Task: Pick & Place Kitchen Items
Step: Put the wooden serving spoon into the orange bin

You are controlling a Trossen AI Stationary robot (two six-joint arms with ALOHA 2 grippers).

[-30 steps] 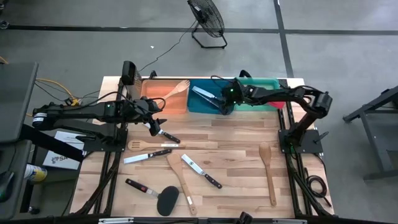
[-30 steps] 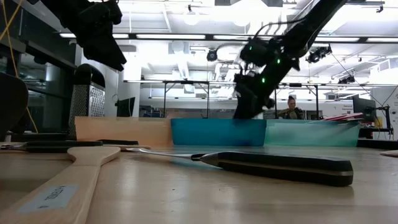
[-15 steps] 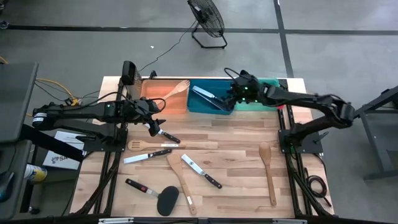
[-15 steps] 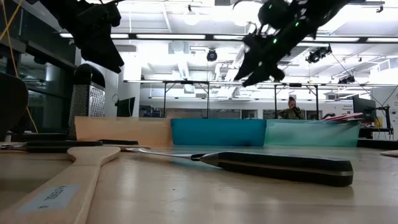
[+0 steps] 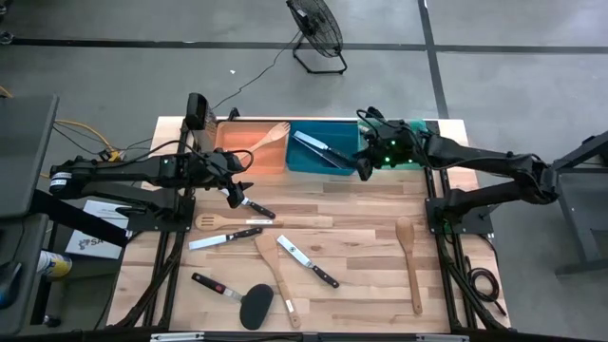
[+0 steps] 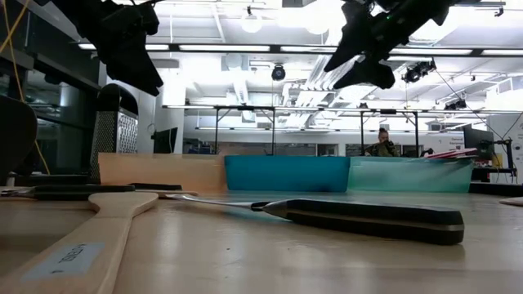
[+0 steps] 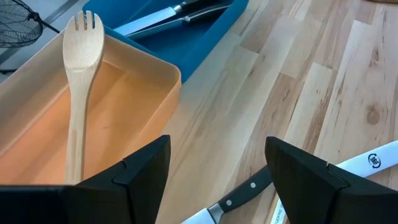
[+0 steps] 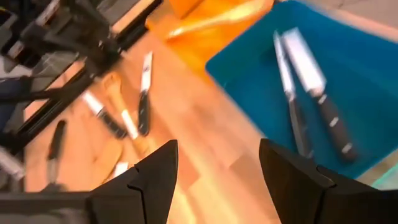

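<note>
From above, the left claw [image 5: 236, 193] hung spread over a black-handled knife [image 5: 255, 207] on the counter [image 5: 361, 214], likely lined up to take it, while the right claw [image 5: 364, 167] was at the near right corner of the blue bin [image 5: 324, 149], where two knives [image 5: 316, 147] lay, so sorting appeared to go by kind. A wooden fork [image 5: 269, 137] rested in the orange bin [image 5: 249, 147]; more utensils were scattered on the near counter, among them a wooden spoon [image 5: 409, 256] at the right and a black-headed turner [image 5: 257, 302] at the near edge. In the low view, both arms hung high above the bins, with one knife [image 6: 359, 219] lying close to the camera. The left wrist view showed its fingers [image 7: 140, 171] apart, empty, the knife handle [image 7: 242, 190] between and beyond them. The right wrist view showed its fingers [image 8: 155, 174] apart too, holding nothing, with the two knives [image 8: 311, 99] in the blue bin [image 8: 367, 68] beyond.
</note>
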